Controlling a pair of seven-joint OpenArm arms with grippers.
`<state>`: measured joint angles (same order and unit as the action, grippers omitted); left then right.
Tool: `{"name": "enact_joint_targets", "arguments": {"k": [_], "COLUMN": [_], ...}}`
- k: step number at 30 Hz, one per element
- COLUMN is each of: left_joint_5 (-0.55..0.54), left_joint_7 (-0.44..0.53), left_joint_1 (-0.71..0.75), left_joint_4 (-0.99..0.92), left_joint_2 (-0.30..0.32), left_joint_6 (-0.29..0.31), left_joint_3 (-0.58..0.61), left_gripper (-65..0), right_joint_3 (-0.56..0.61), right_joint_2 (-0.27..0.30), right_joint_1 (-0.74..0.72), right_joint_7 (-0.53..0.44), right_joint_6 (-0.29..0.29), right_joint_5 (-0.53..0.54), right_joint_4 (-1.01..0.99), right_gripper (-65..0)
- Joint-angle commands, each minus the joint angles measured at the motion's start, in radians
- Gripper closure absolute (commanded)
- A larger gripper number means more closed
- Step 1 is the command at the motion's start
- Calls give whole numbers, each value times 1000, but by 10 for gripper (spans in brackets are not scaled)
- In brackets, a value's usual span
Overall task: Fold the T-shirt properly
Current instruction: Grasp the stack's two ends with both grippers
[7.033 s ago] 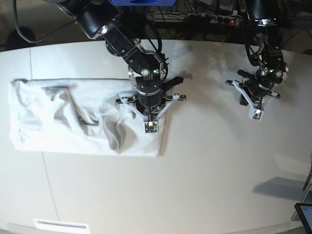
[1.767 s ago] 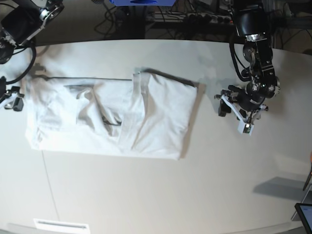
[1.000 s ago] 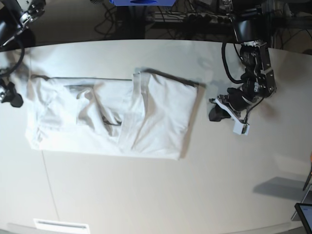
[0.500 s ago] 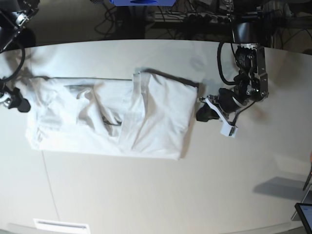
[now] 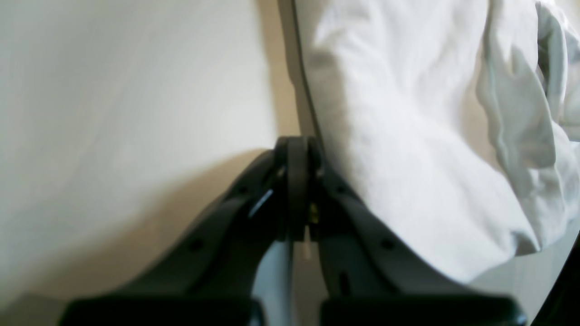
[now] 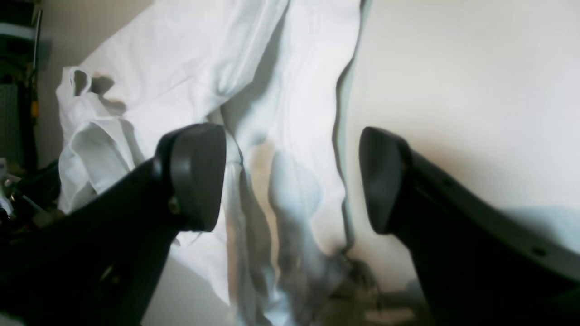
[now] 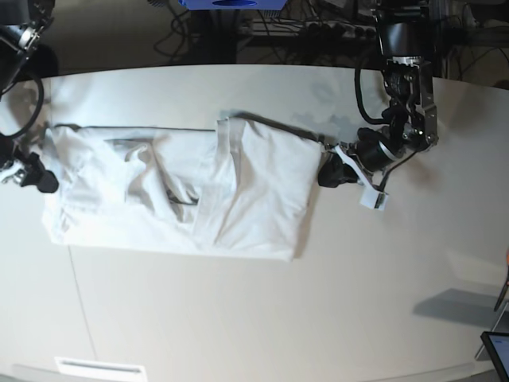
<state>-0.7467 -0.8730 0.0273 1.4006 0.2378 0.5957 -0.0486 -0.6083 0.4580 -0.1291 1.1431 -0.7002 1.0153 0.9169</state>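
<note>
The white T-shirt (image 7: 183,191) lies partly folded and wrinkled on the white table (image 7: 278,318), a folded band running down its middle. My left gripper (image 7: 324,175) is shut and low at the shirt's right edge. In the left wrist view its closed tips (image 5: 297,147) sit right beside the cloth's edge (image 5: 408,136), with nothing seen between them. At the shirt's left edge, my right gripper (image 7: 32,177) is open. In the right wrist view its fingers (image 6: 195,176) straddle the rumpled edge of the shirt (image 6: 294,68) without closing on it.
Cables and equipment run along the dark back edge of the table (image 7: 318,32). A tablet corner (image 7: 497,350) shows at the lower right. A white label (image 7: 99,368) sits at the front edge. Table seams cross the surface left of centre.
My left gripper has moved left, still shut, up to the shirt's right edge. My right gripper has come down and in to the shirt's left edge, and has opened. The shirt has been spread out further right.
</note>
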Motion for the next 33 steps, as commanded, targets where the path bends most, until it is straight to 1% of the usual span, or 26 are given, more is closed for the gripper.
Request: {"name": "enact_joint_targets", "arguments": {"k": [1, 4, 6, 10, 15, 19, 23, 26, 29, 33], "left_joint_5": [16, 16, 16, 19, 16, 16, 16, 19, 16, 16], "left_joint_7": [-28, -28, -28, -28, -28, -28, -28, -28, -28, -28], "left_joint_1": [12, 26, 26, 27, 21, 16, 16, 16, 15, 15], "left_joint_4": [30, 62, 64, 58, 58, 58, 59, 58, 58, 59], "left_joint_2": [2, 1, -15, -33, -41, -41, -56, -61, -59, -62], "left_joint_6": [-6, -6, -6, -6, -6, -6, -7, -7, -7, -9], "left_joint_3": [2, 3, 3, 5, 5, 5, 5, 11, 45, 59], "left_gripper": [0, 0, 0, 0, 0, 0, 0, 0, 0, 0], "right_joint_3": [1, 1, 1, 1, 1, 3, 3, 3, 4, 61], "right_joint_2": [9, 6, 6, 6, 5, -29, -66, -78, -95, -107], "right_joint_1": [-7, -7, -7, -17, -22, -22, -22, -22, -22, -22], "right_joint_7": [24, 24, 28, 81, 96, 125, 137, 147, 151, 142], "right_joint_6": [2, 2, 2, 2, 2, 2, 2, 2, 2, 2], "right_joint_5": [-23, -23, -23, -20, -22, -23, -25, -25, -25, -25], "right_joint_4": [8, 8, 8, 11, 11, 12, 66, 87, 92, 92], "right_gripper": [-441, -441, -441, -441, -441, -441, -441, -441, -437, -434]}}
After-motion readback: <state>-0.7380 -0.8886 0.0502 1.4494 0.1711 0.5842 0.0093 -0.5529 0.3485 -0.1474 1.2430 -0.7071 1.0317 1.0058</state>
